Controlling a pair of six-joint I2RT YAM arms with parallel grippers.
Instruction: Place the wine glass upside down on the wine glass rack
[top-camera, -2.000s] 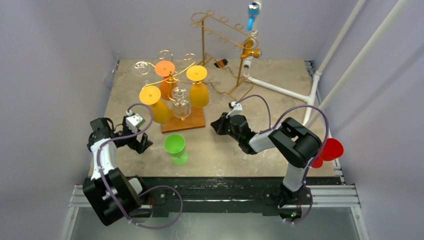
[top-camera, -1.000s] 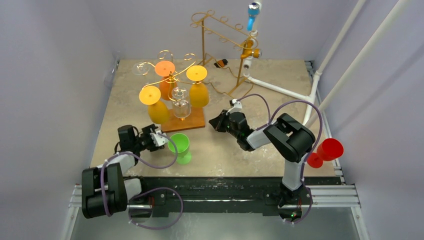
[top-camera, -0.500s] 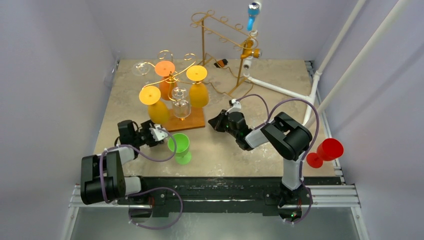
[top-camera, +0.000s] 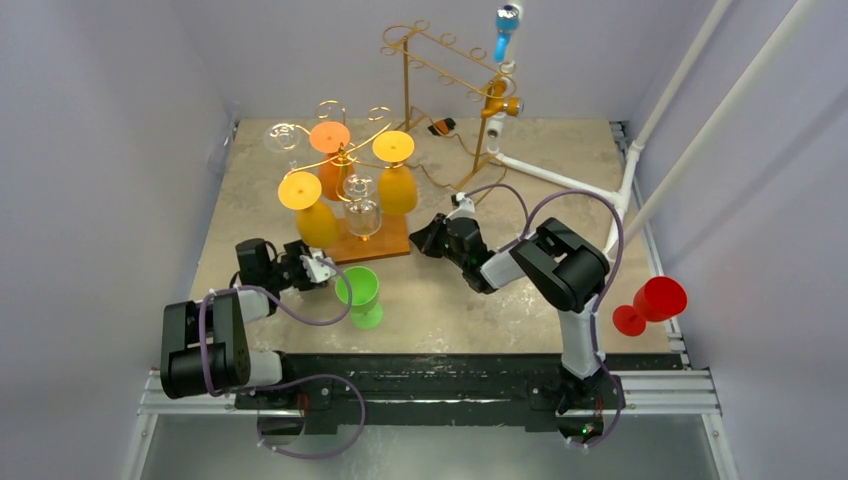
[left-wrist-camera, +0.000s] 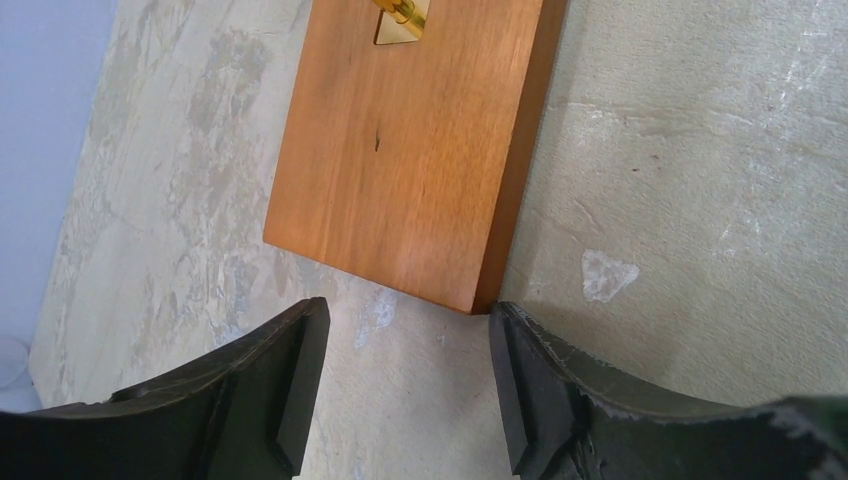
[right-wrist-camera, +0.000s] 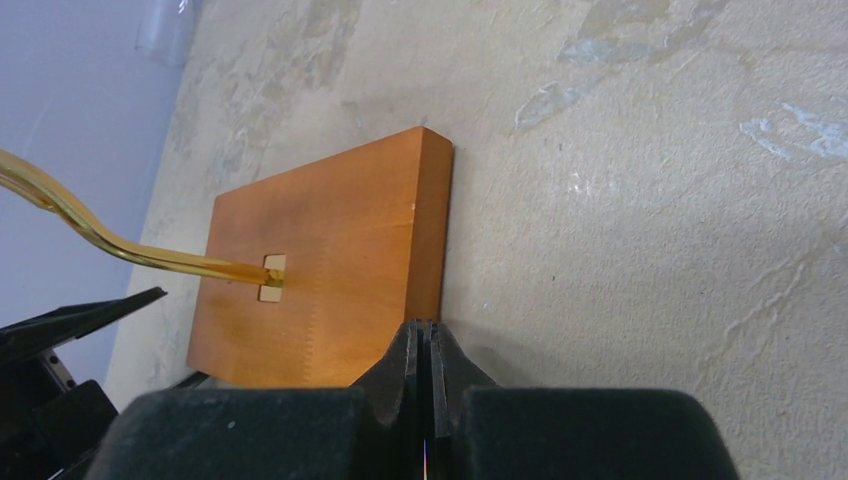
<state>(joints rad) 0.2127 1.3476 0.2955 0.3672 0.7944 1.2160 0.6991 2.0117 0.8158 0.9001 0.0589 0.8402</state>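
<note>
A green wine glass stands mouth-up on the table, just in front of the wine glass rack. The rack is gold wire on a wooden base. My left gripper is open and empty, low beside the green glass. In the left wrist view the base's near corner sits just ahead of the open gripper. My right gripper is shut with nothing in it. In the right wrist view the gripper touches the base's side edge.
Three orange glasses and two clear glasses hang upside down on the rack. A taller gold rack and white pipes stand at the back right. A red glass sits at the table's right edge.
My left gripper swung right to the green glass, then edged toward the rack's base. My right gripper slid left up against the base. The green glass has shifted slightly to the right.
</note>
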